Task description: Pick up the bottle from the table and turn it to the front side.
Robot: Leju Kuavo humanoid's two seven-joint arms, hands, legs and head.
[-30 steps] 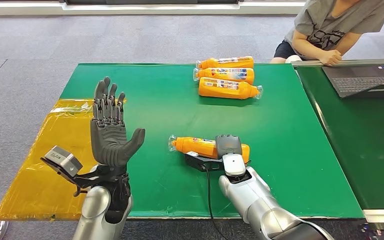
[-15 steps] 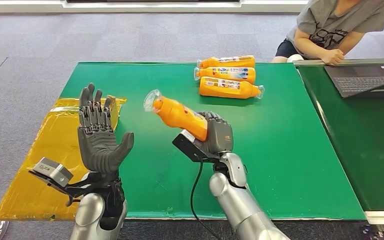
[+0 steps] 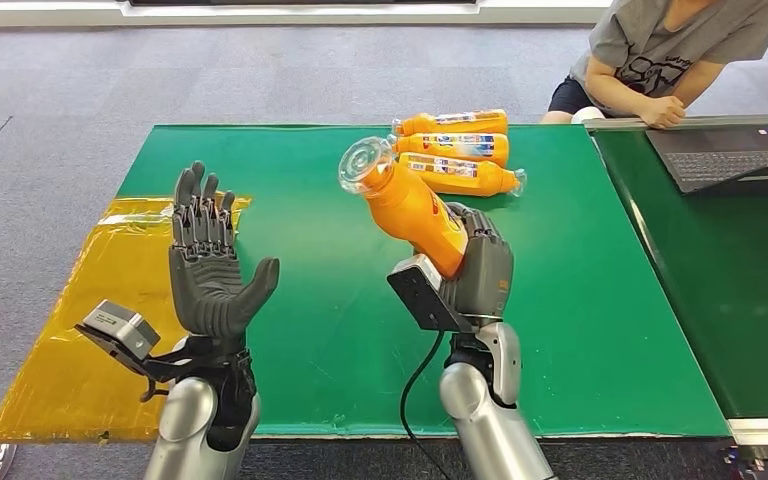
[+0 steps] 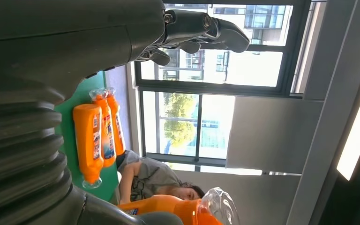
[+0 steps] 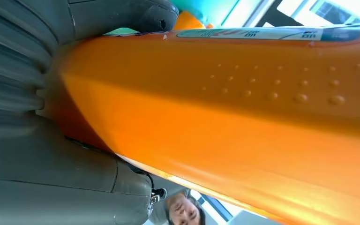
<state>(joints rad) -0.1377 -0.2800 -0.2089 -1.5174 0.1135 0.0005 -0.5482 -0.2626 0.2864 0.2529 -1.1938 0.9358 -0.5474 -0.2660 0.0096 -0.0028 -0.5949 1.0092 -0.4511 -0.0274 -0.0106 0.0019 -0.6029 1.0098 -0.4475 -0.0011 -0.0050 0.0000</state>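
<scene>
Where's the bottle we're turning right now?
In the head view the bottle is lifted off the green table, tilted, gripped by the right robot hand, just in front of the three lying bottles.

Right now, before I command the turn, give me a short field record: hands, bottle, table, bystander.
right hand: grips the orange bottle by its lower body
bottle: off the table, tilted, clear cap end up and toward the left hand
left hand: raised, palm up, fingers apart, holds nothing
table: green top; three more orange bottles lying at the far edge
person: seated at the far right corner, by a laptop
</scene>
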